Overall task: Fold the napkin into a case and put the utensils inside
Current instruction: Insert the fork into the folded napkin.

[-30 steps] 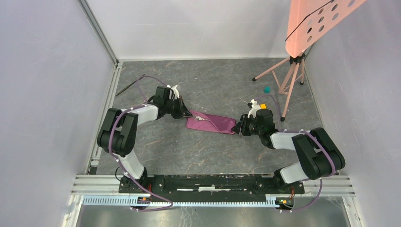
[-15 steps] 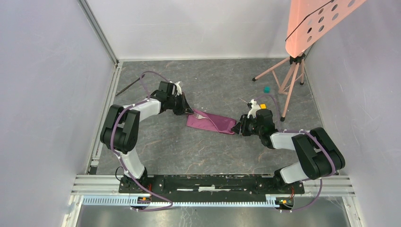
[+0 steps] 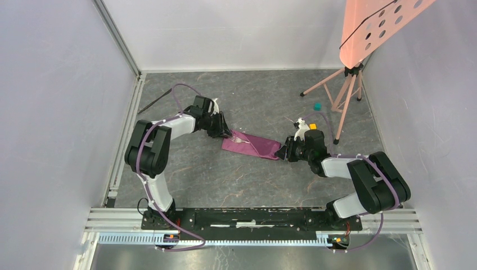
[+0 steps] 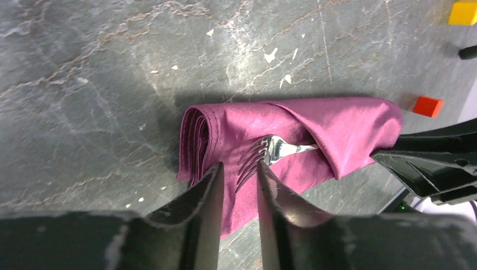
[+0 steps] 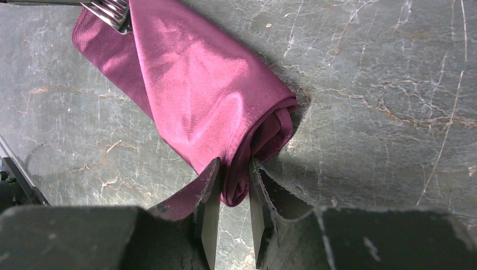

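The plum-purple napkin (image 3: pixel 251 146) lies folded as a narrow layered case in the middle of the table. The silver fork (image 3: pixel 239 139) is tucked into it, tines sticking out at its left end. My left gripper (image 3: pixel 226 134) sits at that end. In the left wrist view its fingers (image 4: pixel 239 166) stand a little apart with the fork tines (image 4: pixel 256 157) just beyond the tips, gripping nothing. My right gripper (image 3: pixel 283 153) is shut on the case's right end, with cloth (image 5: pixel 197 79) pinched between its fingers (image 5: pixel 234 163). The dark knife (image 3: pixel 151 104) lies far left by the wall.
A teal cube (image 3: pixel 318 105) and a yellow cube (image 3: pixel 311 127) lie behind the right gripper. A pink tripod (image 3: pixel 343 93) with a perforated board stands at the back right. A small orange block (image 4: pixel 427 106) sits by the case's right end. White walls enclose the table.
My left arm has swung, and its gripper has shifted slightly right toward the fork's tines. The case, the fork and the right gripper have not moved.
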### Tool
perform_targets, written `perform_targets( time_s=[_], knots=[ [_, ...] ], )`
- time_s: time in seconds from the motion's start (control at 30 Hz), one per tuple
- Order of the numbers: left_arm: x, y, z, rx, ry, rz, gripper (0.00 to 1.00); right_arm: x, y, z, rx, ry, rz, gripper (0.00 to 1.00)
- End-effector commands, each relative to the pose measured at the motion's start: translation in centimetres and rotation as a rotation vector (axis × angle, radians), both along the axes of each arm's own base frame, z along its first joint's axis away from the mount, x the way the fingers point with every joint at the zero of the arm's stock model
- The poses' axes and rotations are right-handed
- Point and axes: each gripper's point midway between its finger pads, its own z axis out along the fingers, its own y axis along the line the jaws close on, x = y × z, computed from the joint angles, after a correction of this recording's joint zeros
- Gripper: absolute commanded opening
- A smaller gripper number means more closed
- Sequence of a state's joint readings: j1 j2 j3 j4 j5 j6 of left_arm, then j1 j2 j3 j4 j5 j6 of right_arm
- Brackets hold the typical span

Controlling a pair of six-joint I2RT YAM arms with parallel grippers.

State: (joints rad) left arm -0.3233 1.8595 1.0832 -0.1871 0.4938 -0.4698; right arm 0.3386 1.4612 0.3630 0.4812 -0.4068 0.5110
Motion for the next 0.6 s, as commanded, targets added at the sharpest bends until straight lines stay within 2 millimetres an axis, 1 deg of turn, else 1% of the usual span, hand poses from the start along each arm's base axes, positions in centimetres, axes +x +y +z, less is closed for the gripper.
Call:
perform_targets(
  time_s=[0.0,0.07,0.1,0.17,0.27,0.37,0.4,0.43,0.5,0.53,0.57],
  knots=[
    [1.5,1.7,3.4,0.113,-0.125,0.032,0.42,0.7,0.6,1.8,0.018,-0.083,0.028,0.29],
    [1.7,2.8,5.3,0.159,-0.175,0.066,0.5,0.7,0.6,1.8,0.015,-0.085,0.026,0.29],
    [1.8,3.2,6.4,0.174,-0.2,0.076,0.52,0.7,0.6,1.8,0.015,-0.085,0.029,0.29],
    [1.8,4.5,8.1,0.227,-0.234,0.107,0.55,0.6,0.6,1.8,0.016,-0.085,0.03,0.29],
    [2.5,7.5,10.5,0.32,-0.301,0.203,0.6,0.6,0.5,1.9,0.012,-0.089,0.03,0.29],
    [3.9,12.2,12.1,0.384,-0.334,0.397,0.68,0.5,0.5,1.8,0.01,-0.091,0.031,0.3],
    [4.6,13.6,12.5,0.391,-0.347,0.456,0.97,0.5,0.4,1.8,0.007,-0.092,0.031,0.3],
    [5.3,15.6,12.7,0.416,-0.358,0.527,1.0,0.4,0.4,1.8,0.005,-0.091,0.031,0.3],
    [6.9,19.1,13.3,0.46,-0.378,0.666,1.0,0.3,0.4,1.7,0.003,-0.091,0.034,0.32],
    [7.8,20.8,13.7,0.464,-0.393,0.731,1.0,0.3,0.4,1.7,0.003,-0.092,0.036,0.33],
    [9.0,22.0,14.1,0.454,-0.417,0.778,1.0,0.3,0.4,1.7,0.003,-0.093,0.037,0.35]
  ],
)
